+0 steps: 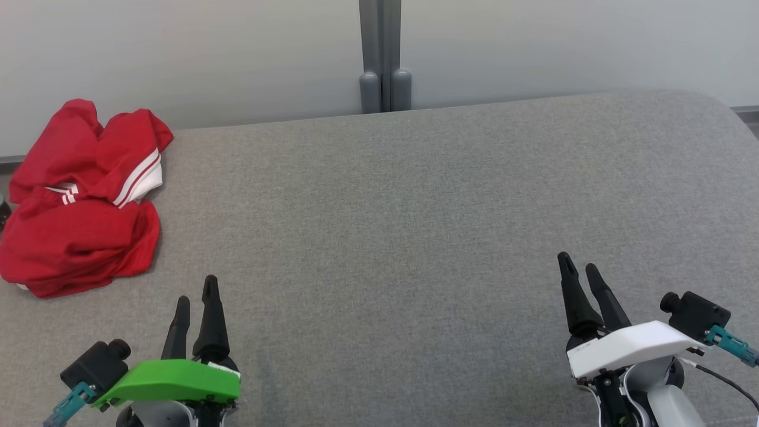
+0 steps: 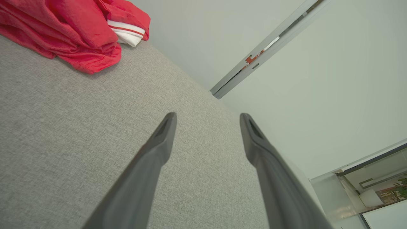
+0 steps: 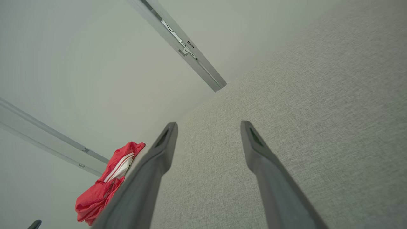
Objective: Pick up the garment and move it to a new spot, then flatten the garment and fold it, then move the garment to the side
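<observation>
From the head view, nothing on the task list looks started: the red garment sits in a crumpled heap at the far left edge of the grey padded surface, not lifted, not flattened, not folded. So by my reckoning the pick-up, the move, the flattening, the fold and the final shift aside are all left to do. The left gripper waits at the lower left, fingers parted and empty, with the heap ahead of it and off to its left, near but apart. The right gripper waits at the lower right, also released and empty, well apart from the cloth.

Over to the left wrist view: both fingers stand wide above bare grey fabric, and the garment bunches in the upper left corner, white striped trim showing, no contact.

Right wrist view now: jaws spread again, nothing between them, and the garment peeks out small at the lower left, far across the surface, partly behind one finger
</observation>
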